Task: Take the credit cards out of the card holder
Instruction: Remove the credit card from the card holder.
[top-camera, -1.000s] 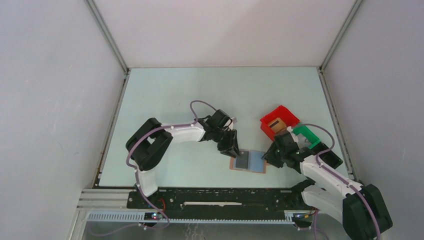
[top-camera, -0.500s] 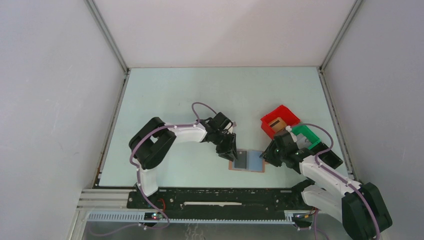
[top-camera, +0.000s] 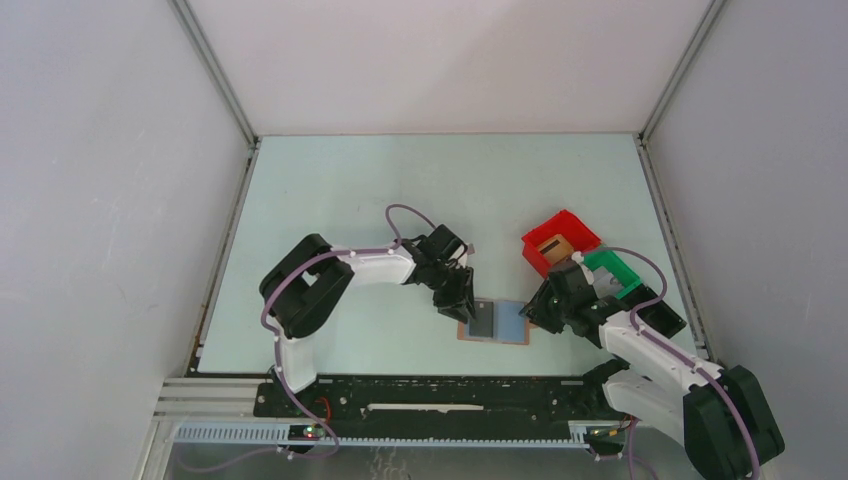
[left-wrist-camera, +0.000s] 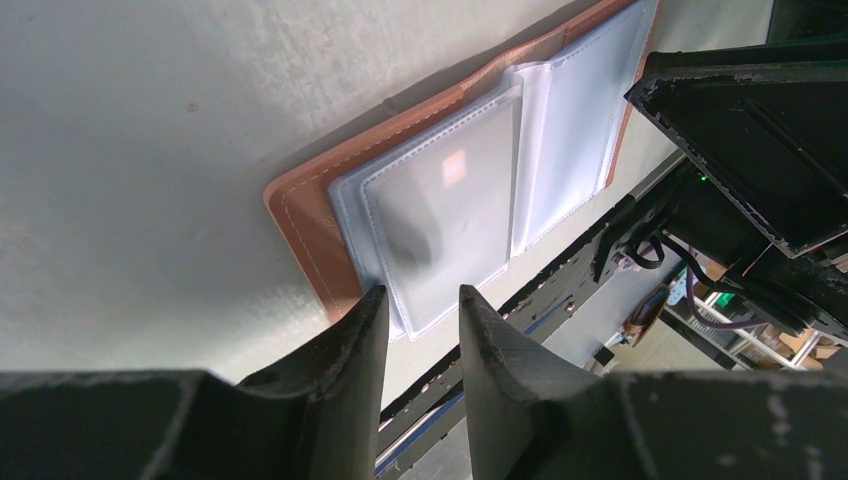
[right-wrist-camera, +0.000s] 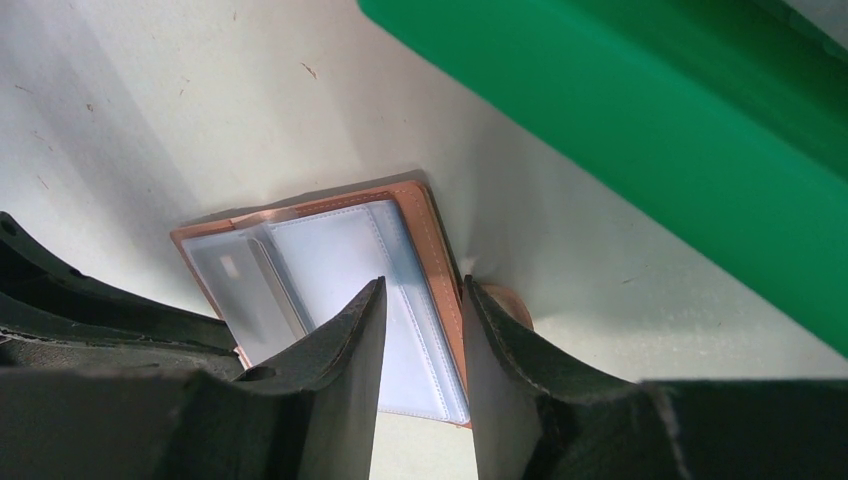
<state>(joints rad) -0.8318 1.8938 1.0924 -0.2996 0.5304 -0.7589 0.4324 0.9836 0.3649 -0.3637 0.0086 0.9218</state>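
Card holder (top-camera: 497, 322): lies open and flat on the table (top-camera: 400, 190), near the front edge and between the two grippers. It has a tan cover with clear sleeves facing up, the left sleeve darker.
Side tab (right-wrist-camera: 508, 305): a small tan tab at the holder's right edge, just beside the right gripper's finger.
Right gripper (top-camera: 537, 314): at the holder's right edge. Its fingers are a narrow slit apart and the tan border shows in the gap (whether the tips touch it, I cannot tell).
Left gripper (top-camera: 462, 306): at the holder's left end. Its fingers are likewise slightly parted over a sleeve corner, with nothing clearly clamped.
Green bin (top-camera: 612, 268): just behind the right gripper.
Red bin (top-camera: 545, 235): beside the green bin, farther back, with a tan item inside.
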